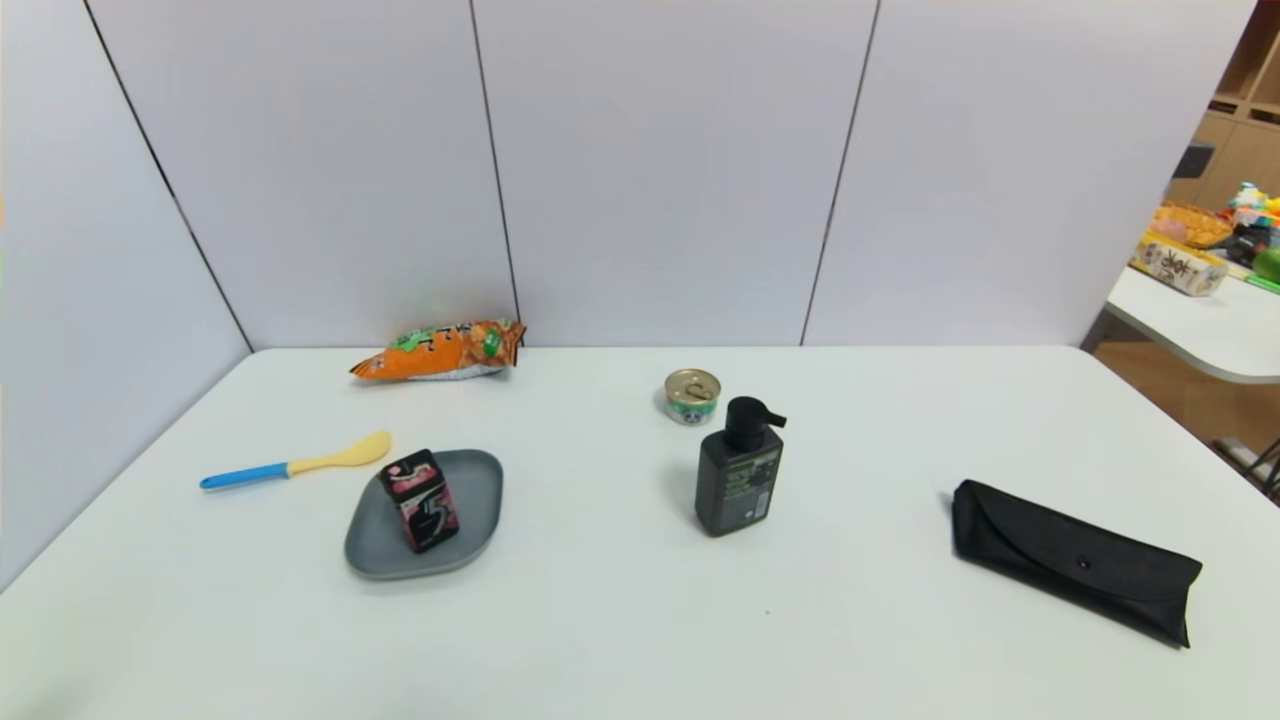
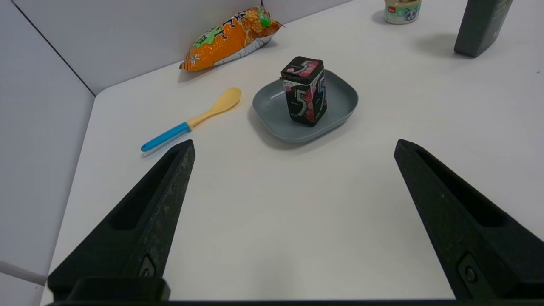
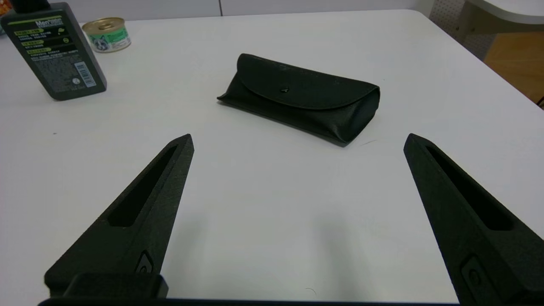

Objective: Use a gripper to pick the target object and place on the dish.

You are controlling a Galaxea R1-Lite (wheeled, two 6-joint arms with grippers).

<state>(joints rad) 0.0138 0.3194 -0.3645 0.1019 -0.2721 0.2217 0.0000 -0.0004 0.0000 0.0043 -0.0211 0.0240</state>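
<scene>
While both arms hang back with jaws spread wide and empty, the left gripper [image 2: 293,146] faces the target object [image 1: 420,499], marked with a large grey "5", standing upright on the dish [image 1: 475,515]. Rightward, the right gripper [image 3: 297,140] hovers near a black pouch [image 3: 301,95].

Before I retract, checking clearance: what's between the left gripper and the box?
Only bare table, left wrist view; the box stands on the dish.
</scene>
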